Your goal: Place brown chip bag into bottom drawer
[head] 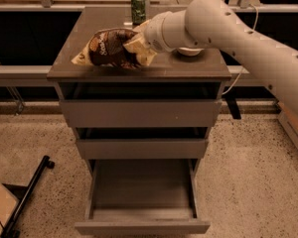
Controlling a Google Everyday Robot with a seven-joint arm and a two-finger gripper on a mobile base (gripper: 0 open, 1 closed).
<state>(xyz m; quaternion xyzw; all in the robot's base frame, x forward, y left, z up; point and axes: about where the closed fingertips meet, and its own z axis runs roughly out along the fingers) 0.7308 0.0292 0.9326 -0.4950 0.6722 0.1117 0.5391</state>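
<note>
Before you stands a grey-brown three-drawer cabinet (139, 114) on a speckled beige stone floor (253, 182). Behind it run black panels (20, 38) with a pale metal rail (20, 73). A black metal bar (30, 187) lies lower left. The light is warm and dim.

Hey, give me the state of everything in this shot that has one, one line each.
brown chip bag: held in the gripper, just above the cabinet top
gripper: against the bag's right end, over the cabinet top
bottom drawer: pulled wide open, empty
middle drawer: slightly ajar
top drawer: slightly ajar
green can: upright, at the back
</note>
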